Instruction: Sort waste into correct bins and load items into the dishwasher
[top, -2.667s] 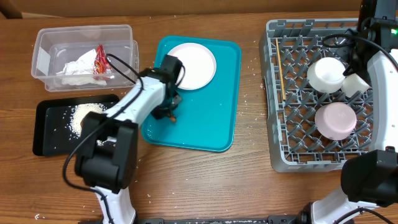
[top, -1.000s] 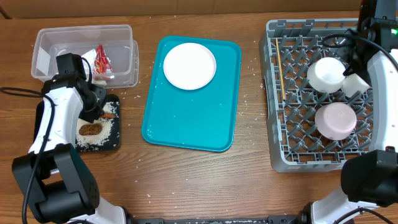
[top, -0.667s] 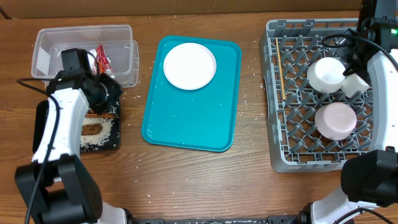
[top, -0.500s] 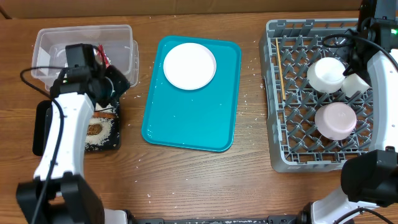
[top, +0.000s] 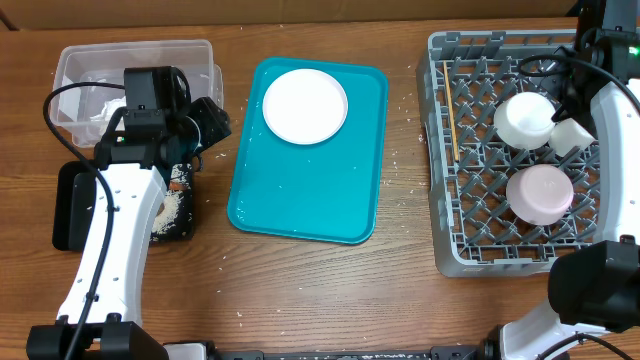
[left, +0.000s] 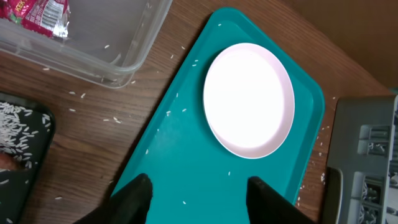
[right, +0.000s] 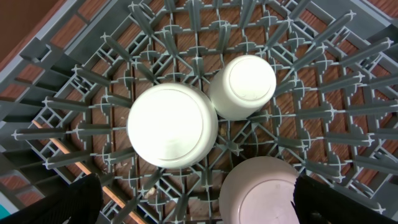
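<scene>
My left gripper (top: 208, 125) is open and empty, above the gap between the clear tub (top: 75, 70) and the teal tray; the left wrist view (left: 199, 183) shows its fingers over the tray's near end. The tub holds a red-and-white wrapper (left: 37, 12); white napkins (top: 100, 112) show beside my arm. The black tray (top: 72, 205) holds rice (left: 18, 124) and a small orange-brown piece (top: 180, 180). The white plate (top: 305, 105) lies on the teal tray. The grey rack (top: 470, 240) holds two upturned bowls (right: 172, 124) (right: 261, 186), a cup (right: 242, 87) and chopsticks (top: 450, 125). My right gripper (right: 196, 190) is open above them.
The teal tray (top: 310, 200) sits mid-table between the bins and the rack, with a few rice grains on it. Loose rice grains are scattered on the wooden table (top: 330, 290) around the tray and tub. My left arm covers part of the tub and the black tray.
My left gripper has moved from over the black tray up and to the right, toward the teal tray's left edge, empty. A brown piece stays on the black tray. The right arm has not moved.
</scene>
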